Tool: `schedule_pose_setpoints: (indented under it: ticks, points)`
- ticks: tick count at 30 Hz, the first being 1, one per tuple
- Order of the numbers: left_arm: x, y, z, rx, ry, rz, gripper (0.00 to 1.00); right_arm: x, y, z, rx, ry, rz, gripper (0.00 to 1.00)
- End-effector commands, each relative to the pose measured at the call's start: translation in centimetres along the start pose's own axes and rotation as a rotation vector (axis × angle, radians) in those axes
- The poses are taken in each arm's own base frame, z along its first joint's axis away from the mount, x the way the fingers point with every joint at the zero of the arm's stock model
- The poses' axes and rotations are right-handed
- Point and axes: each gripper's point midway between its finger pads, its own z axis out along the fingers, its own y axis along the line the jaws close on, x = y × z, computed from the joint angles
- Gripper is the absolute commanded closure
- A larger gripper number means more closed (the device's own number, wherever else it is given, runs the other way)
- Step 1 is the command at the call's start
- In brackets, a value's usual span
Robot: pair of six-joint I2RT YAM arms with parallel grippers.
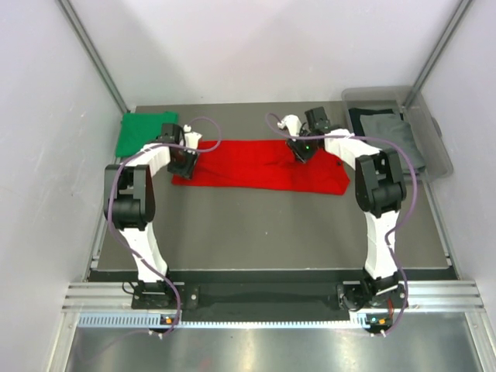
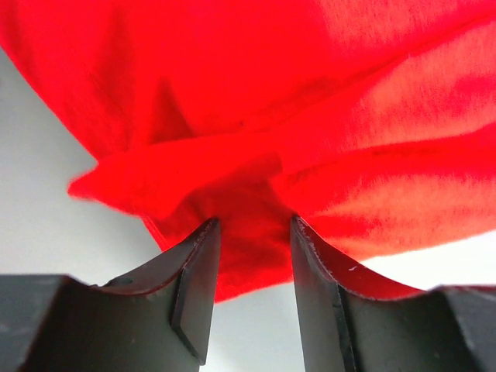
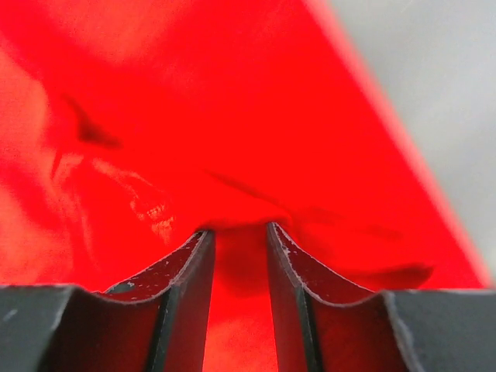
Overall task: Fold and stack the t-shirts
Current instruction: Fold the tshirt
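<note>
Dark table (image 1: 263, 232) between white walls (image 1: 46, 116); left gripper (image 2: 252, 225): jaws narrow, a bunched fold of the red t-shirt (image 1: 256, 167) lies loose past the parted tips, so I read no pinch on cloth; right gripper (image 3: 236, 230): jaws likewise narrow, a ridge of the same red cloth loose below them as they open and lift away, creases fanning away from the tips; outward from the jaws: the red t-shirt lies as a long band across the table, long axis side to side, parallel to the near edge; left jaws sit at its left end, right jaws on its far edge, right of the middle, so a stretch of band runs on past them to the right; from the right jaws the bulk of cloth lies toward the near edge, from the left jaws toward the right; judgement: neither arm holds the cloth, both are letting go of it and moving off; further out: green t-shirt (image 1: 143, 133) folded at the far left corner, near the left gripper, contact with the red one not resolvable; clear bin (image 1: 438, 159) at the far right, holding grey and dark t-shirts (image 1: 384, 124), apart from the red band
</note>
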Motion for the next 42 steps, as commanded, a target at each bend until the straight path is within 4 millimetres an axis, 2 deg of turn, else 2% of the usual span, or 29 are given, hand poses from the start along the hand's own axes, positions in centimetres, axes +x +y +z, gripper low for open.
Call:
schedule_pose_setpoints:
  ticks: [1, 2, 3, 5, 6, 7, 8, 10, 11, 13, 16, 17, 20, 22, 25, 30, 42]
  points:
    - [4.2, -1.0, -0.2, 0.019, 0.104, -0.006, 0.54, -5.9, -2.6, -0.2, 0.047, -0.124, -0.01, 0.67]
    - [4.8, -1.3, -0.4, 0.021, 0.112, -0.007, 0.54, -7.3, -3.5, -0.5, 0.069, -0.16, -0.015, 0.67]
    - [5.1, -1.4, -0.5, 0.02, 0.115, -0.006, 0.53, -10.4, -4.7, -2.1, 0.106, -0.231, -0.02, 0.66]
    - [5.4, -1.4, -0.8, 0.014, 0.108, -0.005, 0.54, -14.2, -5.9, -4.7, 0.151, -0.359, -0.039, 0.66]
    - [6.1, -1.6, -0.7, 0.014, 0.119, -0.004, 0.53, -15.9, -6.0, -7.2, 0.179, -0.419, -0.029, 0.65]
    - [6.2, -1.6, -0.9, 0.008, 0.117, -0.005, 0.53, -16.7, -6.1, -8.4, 0.201, -0.445, -0.028, 0.65]
    - [6.1, -1.5, -1.3, -0.007, 0.1, -0.005, 0.53, -17.0, -5.9, -10.1, 0.211, -0.46, -0.033, 0.64]
    - [5.2, -1.3, -2.4, -0.026, 0.054, 0.002, 0.52, -16.8, -5.3, -11.9, 0.237, -0.49, -0.047, 0.63]
    - [4.9, -1.2, -2.6, -0.034, 0.035, 0.005, 0.51, -15.2, -4.1, -12.9, 0.241, -0.479, -0.058, 0.62]
    - [4.1, -1.1, -3.7, -0.046, -0.006, 0.013, 0.49, -13.7, -2.8, -13.6, 0.23, -0.469, -0.075, 0.55]
    - [3.4, -0.7, -4.2, -0.062, -0.026, 0.019, 0.48, -10.3, -0.3, -12.3, 0.157, -0.382, -0.07, 0.49]
    - [3.2, -0.7, -4.4, -0.066, -0.028, 0.019, 0.48, -9.0, 0.4, -11.1, 0.121, -0.344, -0.059, 0.48]
    - [3.4, -0.7, -4.4, -0.064, -0.022, 0.015, 0.48, -7.0, 2.0, -8.3, 0.005, -0.263, -0.017, 0.47]
    - [3.5, -0.8, -4.2, -0.064, -0.022, 0.014, 0.48, -6.4, 3.0, -6.4, -0.094, -0.214, 0.01, 0.41]
    - [3.6, -0.9, -4.1, -0.056, -0.022, 0.013, 0.48, -6.0, 3.6, -4.7, -0.156, -0.182, 0.04, 0.39]
    - [3.9, -0.9, -3.9, -0.058, -0.019, 0.018, 0.48, -7.2, 2.7, -3.9, -0.151, -0.201, 0.053, 0.37]
    - [4.3, -1.4, -3.4, -0.035, -0.012, 0.013, 0.48, -7.0, 2.3, -1.4, -0.171, -0.178, 0.076, 0.39]
